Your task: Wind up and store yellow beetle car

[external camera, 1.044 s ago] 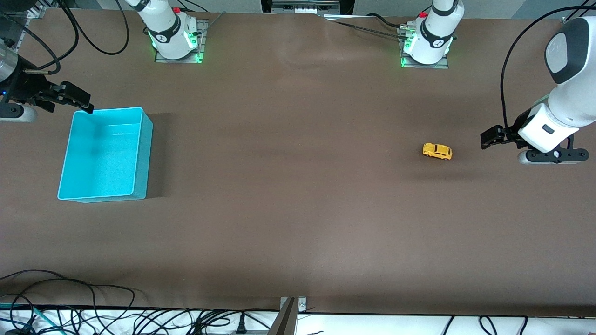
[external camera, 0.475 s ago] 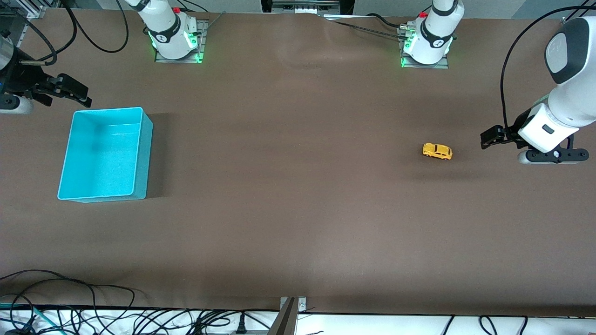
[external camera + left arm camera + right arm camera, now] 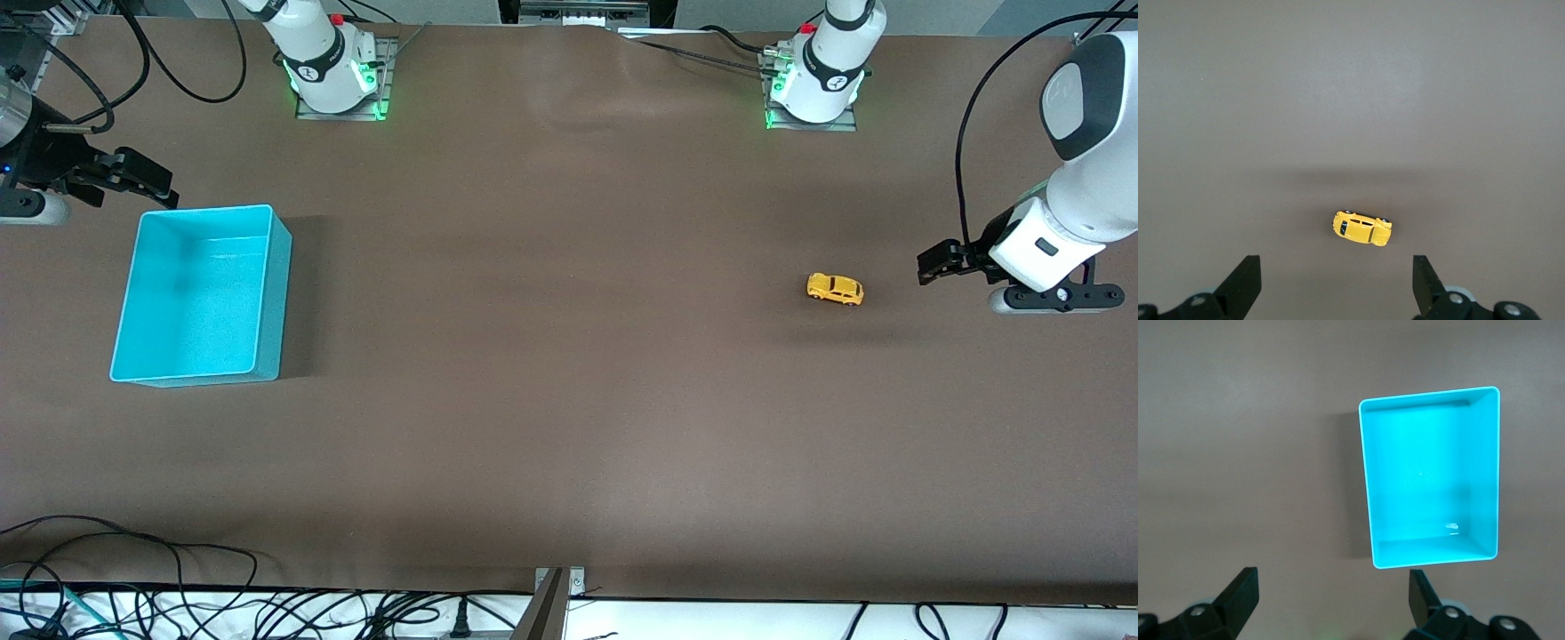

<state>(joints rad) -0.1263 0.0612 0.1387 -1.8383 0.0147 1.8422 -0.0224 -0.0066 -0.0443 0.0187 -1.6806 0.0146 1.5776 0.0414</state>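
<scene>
The left claw point(image 3: 927, 265) hangs with its jaws spread wide and nothing between them, over the bare desk point(image 3: 569, 400) at the left arm's end, just beside the yellow beetle car point(image 3: 835, 289); in the left wrist view only its two dark fingertips point(image 3: 1245, 283) show, the rest cut off. The car stands on its wheels, apart from both fingers. The right claw point(image 3: 142, 182), likewise gaping and empty, hovers beside the rim of the turquoise bin point(image 3: 133, 267) at the right arm's end, its arm partly cut off by the frame edge.
</scene>
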